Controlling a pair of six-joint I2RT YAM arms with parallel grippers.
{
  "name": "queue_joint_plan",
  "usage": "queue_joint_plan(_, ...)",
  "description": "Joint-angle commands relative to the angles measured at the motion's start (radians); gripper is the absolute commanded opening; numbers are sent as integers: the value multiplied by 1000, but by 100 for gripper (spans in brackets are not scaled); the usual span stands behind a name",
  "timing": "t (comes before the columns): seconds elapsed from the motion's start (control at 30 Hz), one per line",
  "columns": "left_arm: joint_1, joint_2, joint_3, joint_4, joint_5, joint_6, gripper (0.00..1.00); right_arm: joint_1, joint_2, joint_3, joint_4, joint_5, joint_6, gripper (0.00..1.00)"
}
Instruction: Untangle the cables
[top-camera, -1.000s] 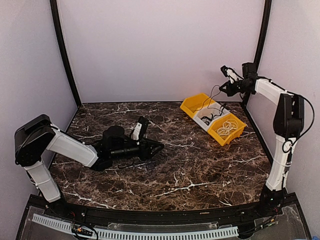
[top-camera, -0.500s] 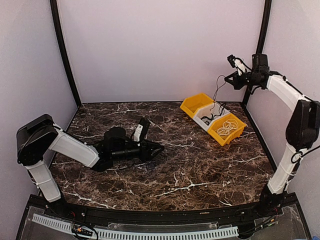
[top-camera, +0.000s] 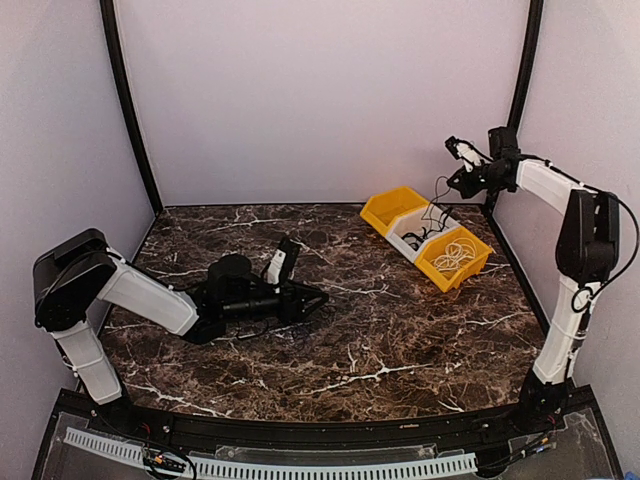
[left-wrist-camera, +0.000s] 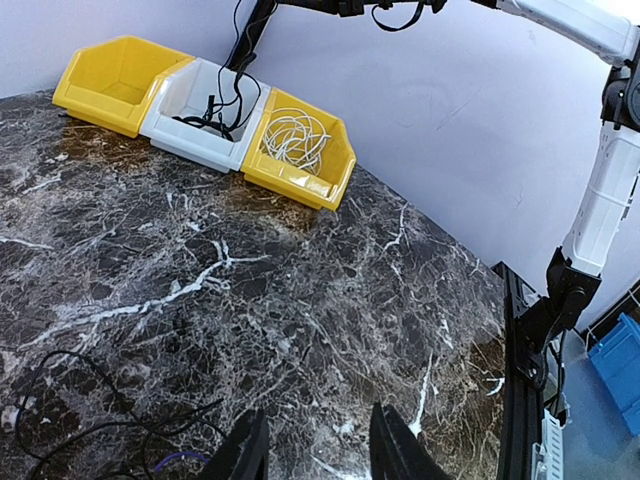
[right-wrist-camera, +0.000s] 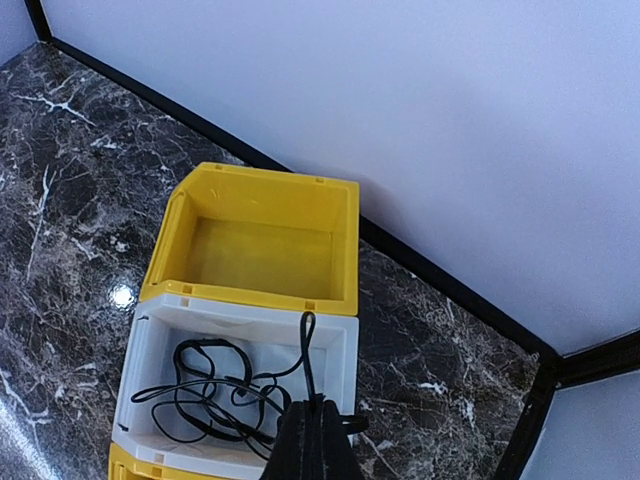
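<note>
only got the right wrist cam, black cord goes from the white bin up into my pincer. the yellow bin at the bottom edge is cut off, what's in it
Observer: That near yellow plastic bin holds a loose coil of thin white cord.
Operator: how high is my pincer
Observer: The right pincer is well above the white plastic bin, shut on the thin black cord hanging into it.
Operator: and the left arm
Observer: The left pincer sits low over the dark marble table, open, beside another loose black cord.
</note>
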Motion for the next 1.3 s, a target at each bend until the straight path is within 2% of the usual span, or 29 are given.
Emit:
queue_joint_plan(0.0,-7,-18,-21,27,7,4,37,10,42,54,9,55,-19,0)
queue_joint_plan(0.53,-5,-30,-25,13,7,0,38,137,301,216,-143,325,-66,0)
queue_joint_plan(0.83,-6,-10,-2,5,20,4,38,139,288,165,-217,315,-50,0)
queue_joint_plan(1.0,-6,13,18,8,36,-1,38,159,315,209,-300,299,-69,0)
queue_joint_plan(1.2,-6,16,18,10,41,-2,38,188,398,344,-422,265,-81,0)
queue_joint_plan(1.27,-6,14,10,14,40,-6,38,188,389,357,-438,267,-72,10)
